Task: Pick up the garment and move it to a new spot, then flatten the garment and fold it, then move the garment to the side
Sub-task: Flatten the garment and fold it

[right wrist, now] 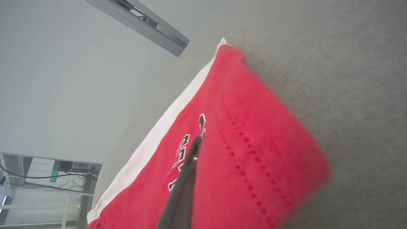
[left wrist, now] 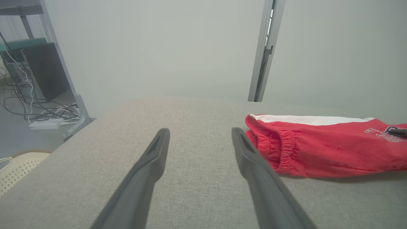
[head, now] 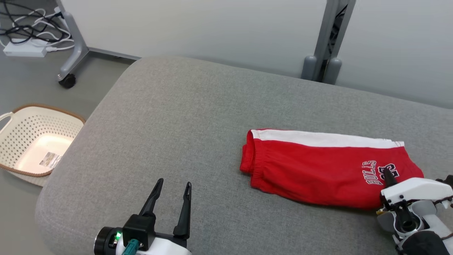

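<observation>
Shorts (head: pixel 318 166) are lying folded mid-right on the cushion (head: pixel 177 124). Right hand (head: pixel 387 175) is pinching their lower-right end, left hand (head: pixel 175 182) hanging open. Probably the move-aside step, needing a gentle drag.

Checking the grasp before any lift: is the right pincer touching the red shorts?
Touching. The right wrist view shows the right pincer shut on the shorts, with cloth bunched up beside it.

Garment (head: pixel 318 170): upside-down lettering "BULLS", larger letters beside partly hidden; basket sticker (head: pixel 50 159) illegible.
</observation>
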Available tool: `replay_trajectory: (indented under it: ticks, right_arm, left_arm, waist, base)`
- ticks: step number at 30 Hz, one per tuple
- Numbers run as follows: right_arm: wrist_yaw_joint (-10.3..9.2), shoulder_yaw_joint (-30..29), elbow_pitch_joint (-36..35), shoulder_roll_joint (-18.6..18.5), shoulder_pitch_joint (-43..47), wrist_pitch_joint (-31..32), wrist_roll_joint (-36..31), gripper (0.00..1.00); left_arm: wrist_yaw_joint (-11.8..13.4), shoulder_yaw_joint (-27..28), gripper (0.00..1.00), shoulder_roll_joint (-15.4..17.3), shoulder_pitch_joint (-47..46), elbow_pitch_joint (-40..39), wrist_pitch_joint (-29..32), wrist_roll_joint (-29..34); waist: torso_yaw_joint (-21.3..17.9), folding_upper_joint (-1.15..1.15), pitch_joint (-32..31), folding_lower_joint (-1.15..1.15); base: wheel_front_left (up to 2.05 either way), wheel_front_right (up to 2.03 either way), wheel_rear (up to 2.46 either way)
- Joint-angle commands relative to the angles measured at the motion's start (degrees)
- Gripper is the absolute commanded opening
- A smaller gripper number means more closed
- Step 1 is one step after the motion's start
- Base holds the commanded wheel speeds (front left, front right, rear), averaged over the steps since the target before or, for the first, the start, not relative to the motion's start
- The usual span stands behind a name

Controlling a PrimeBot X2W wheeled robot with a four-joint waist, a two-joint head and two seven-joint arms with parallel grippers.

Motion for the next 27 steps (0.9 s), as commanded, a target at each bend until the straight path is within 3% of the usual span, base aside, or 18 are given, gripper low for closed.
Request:
replay_trajectory:
  ticks: [1, 12, 27]
  right_arm:
    - [0.00, 0.10, 0.21, -0.12, 1.04, -0.57, 0.05, 0.00]
    - [0.00, 0.23, 3.29, -1.38, 5.84, -3.64, 0.41, 0.00]
    - [0.00, 3.13, 3.19, -2.90, 7.34, -7.19, -3.04, 0.00]
  left_arm:
    - [-0.43, 0.36, 1.00, 0.26, 0.49, 0.09, -0.16, 0.31]
    - [-1.17, 0.97, 1.00, 0.27, 3.09, 0.73, -0.16, 0.66]
    - [-2.12, 1.56, 1.00, 0.27, 3.40, 0.51, -0.16, 1.26]
  waist:
    - [-1.51, 0.00, -1.68, 0.00]
    - [-5.14, 0.00, -5.93, 0.00]
    - [-6.09, 0.00, -7.14, 0.00]
  base:
    - [0.00, 0.00, 0.00]
    - [0.00, 0.00, 0.00]
    - [0.00, 0.00, 0.00]
